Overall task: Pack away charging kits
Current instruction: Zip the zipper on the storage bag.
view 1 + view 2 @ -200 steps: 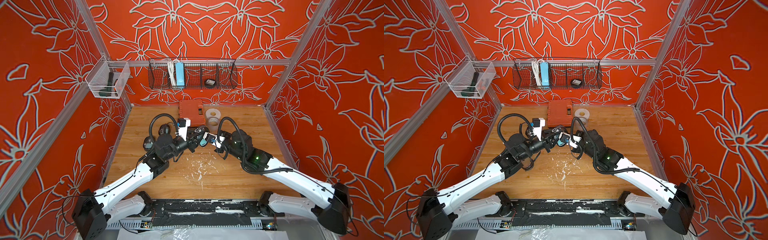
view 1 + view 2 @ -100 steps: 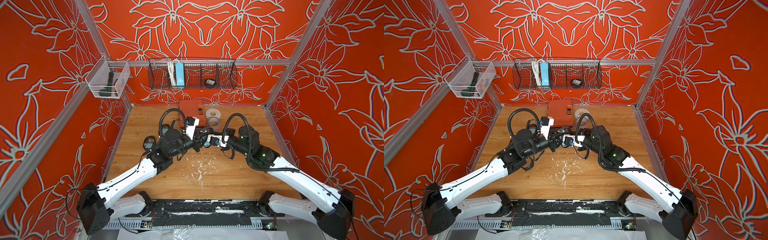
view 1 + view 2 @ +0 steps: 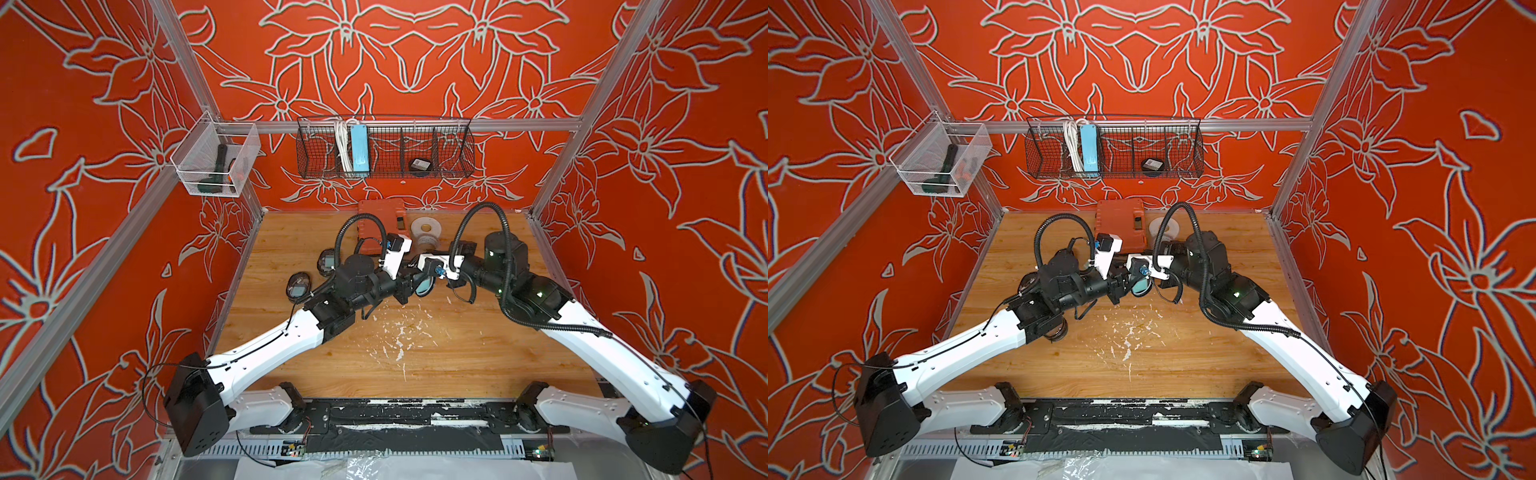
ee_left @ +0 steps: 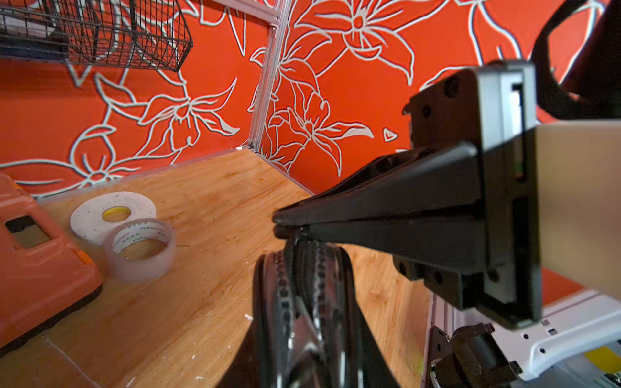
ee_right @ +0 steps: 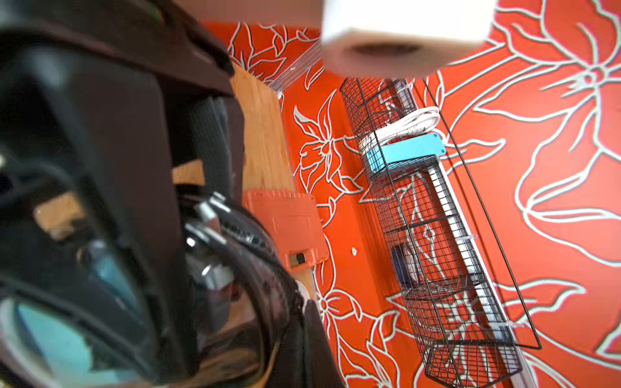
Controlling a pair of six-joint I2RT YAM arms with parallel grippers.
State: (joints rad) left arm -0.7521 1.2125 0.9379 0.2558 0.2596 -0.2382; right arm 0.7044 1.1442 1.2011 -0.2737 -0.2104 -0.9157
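Above the middle of the table my left gripper [image 3: 409, 286] [image 3: 1121, 286] is shut on the rim of an oval black-rimmed pouch [image 3: 424, 286] [image 3: 1140, 286], held on edge. A teal plug [image 5: 50, 342] shows through its clear face. From the other side my right gripper [image 4: 276, 226] is shut on the zipper pull at the top of the pouch's rim [image 4: 302, 285]. Two more pouches [image 3: 298, 286] [image 3: 328, 262] lie on the table to the left, partly hidden by the left arm. No loose cable is in view.
An orange case [image 3: 380, 216] and two tape rolls [image 4: 112, 215] [image 4: 141, 248] sit at the back of the table. The wire basket [image 3: 453, 149] on the back wall holds a light-blue power strip [image 3: 358, 147] and a dark object [image 3: 417, 165]. A clear bin [image 3: 216, 160] hangs on the left wall.
Both grippers have shifted a little right and toward the back with the pouch between them. The right arm's elbow has moved a little right and toward the front. Neither grip has changed.
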